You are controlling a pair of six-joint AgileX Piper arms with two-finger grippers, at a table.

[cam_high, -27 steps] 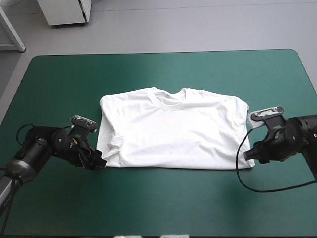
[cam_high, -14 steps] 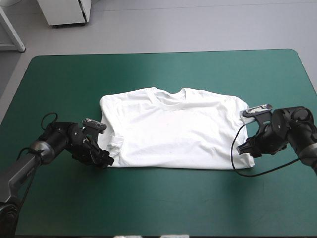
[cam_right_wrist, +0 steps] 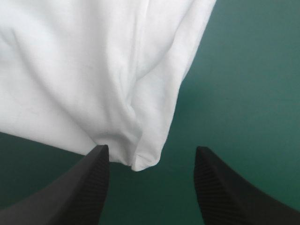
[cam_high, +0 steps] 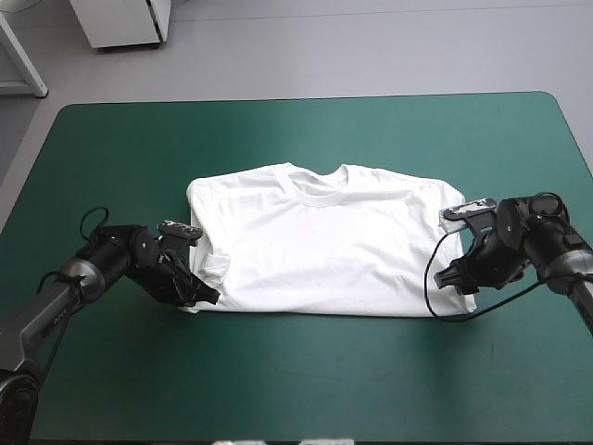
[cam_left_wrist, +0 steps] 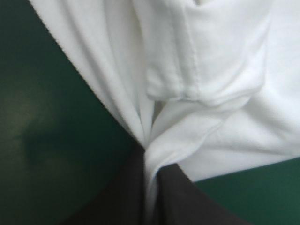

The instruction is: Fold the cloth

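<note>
The white T-shirt (cam_high: 324, 246) lies flat in the middle of the table, collar toward the far edge, with a sleeve tucked in on its left side. My left gripper (cam_high: 206, 297) sits at its near-left corner. In the left wrist view, the left gripper (cam_left_wrist: 150, 157) is shut on a pinched ridge of the T-shirt (cam_left_wrist: 211, 70). My right gripper (cam_high: 451, 280) hovers above the near-right corner. In the right wrist view, the right gripper (cam_right_wrist: 152, 150) stands open, and the corner of the T-shirt (cam_right_wrist: 93, 70) reaches in between its fingers.
The teal-green cover (cam_high: 296, 389) runs wide around the T-shirt on every side, with broad strips toward the near and far edges.
Both grippers have moved inward to the T-shirt's near corners. The left fingers have shut on the near-left corner. The right fingers stay apart.
</note>
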